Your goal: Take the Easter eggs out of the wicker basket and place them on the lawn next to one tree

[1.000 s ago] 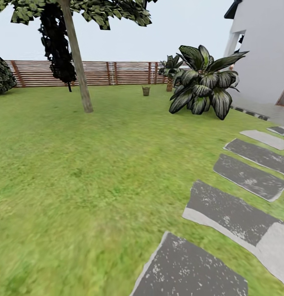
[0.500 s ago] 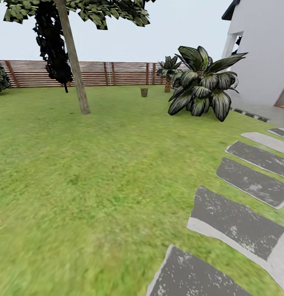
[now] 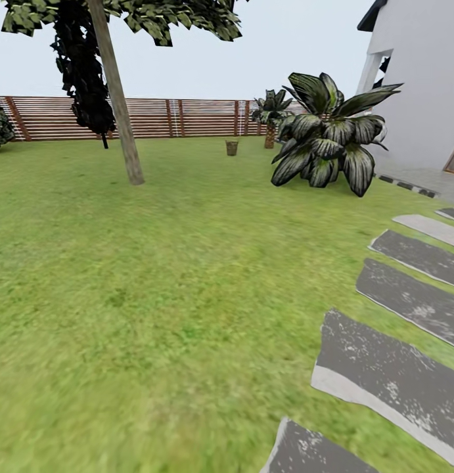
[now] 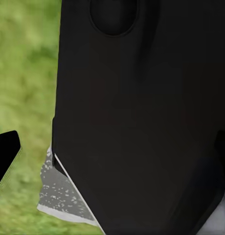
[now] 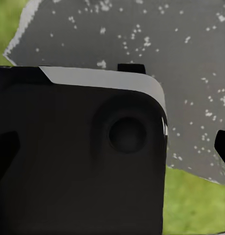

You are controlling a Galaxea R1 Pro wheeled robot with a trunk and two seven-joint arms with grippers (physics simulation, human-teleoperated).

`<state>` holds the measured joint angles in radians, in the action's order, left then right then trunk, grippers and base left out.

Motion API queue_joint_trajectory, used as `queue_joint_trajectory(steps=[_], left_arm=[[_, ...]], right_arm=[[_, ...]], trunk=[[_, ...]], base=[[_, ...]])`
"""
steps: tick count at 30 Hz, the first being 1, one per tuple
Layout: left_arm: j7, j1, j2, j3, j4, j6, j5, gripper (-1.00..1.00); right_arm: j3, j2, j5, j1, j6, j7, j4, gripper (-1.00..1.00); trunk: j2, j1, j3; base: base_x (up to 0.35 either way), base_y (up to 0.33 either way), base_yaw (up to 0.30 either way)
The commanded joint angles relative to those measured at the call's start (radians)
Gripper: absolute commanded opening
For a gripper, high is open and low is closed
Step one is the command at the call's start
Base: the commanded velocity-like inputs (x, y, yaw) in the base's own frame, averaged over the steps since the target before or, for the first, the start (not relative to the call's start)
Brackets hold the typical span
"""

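Three eggs are too small to make out; the wicker basket (image 3: 232,147) stands far ahead of both claws on the lawn (image 3: 154,276), near the slatted fence (image 3: 187,117). Neither wrist view tells me how wide either claw stands. The risk, I judge: drifting onto the stepping stones (image 3: 397,374) or clipping the pale-trunked tree (image 3: 118,98).

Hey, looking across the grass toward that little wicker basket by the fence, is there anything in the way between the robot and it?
Nothing visible blocks it. Open lawn runs up to the wicker basket. The tree stands left of that line, the broad-leaved plant right of it, and the stepping stones lie off to the right.
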<state>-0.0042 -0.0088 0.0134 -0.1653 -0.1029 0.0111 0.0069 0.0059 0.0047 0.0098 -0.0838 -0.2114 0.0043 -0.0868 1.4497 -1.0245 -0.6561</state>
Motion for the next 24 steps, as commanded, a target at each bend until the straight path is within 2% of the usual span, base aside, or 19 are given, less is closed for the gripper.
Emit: queue_joint_trajectory(steps=[1, 24], left_arm=[[0.0, 0.0, 0.0, -0.005, 0.0, 0.001, 0.001, 1.0], [0.0, 0.0, -0.001, -0.005, 0.0, 0.001, 0.001, 1.0]], right_arm=[[0.0, 0.0, 0.001, -0.001, -0.003, 0.0, 0.001, 1.0], [0.0, 0.0, 0.001, -0.001, -0.003, 0.0, 0.001, 1.0]], trunk=[[0.0, -0.001, -0.001], [0.0, -0.001, -0.001]], base=[[0.314, 0.108, 0.0], [0.314, 0.107, 0.0]])
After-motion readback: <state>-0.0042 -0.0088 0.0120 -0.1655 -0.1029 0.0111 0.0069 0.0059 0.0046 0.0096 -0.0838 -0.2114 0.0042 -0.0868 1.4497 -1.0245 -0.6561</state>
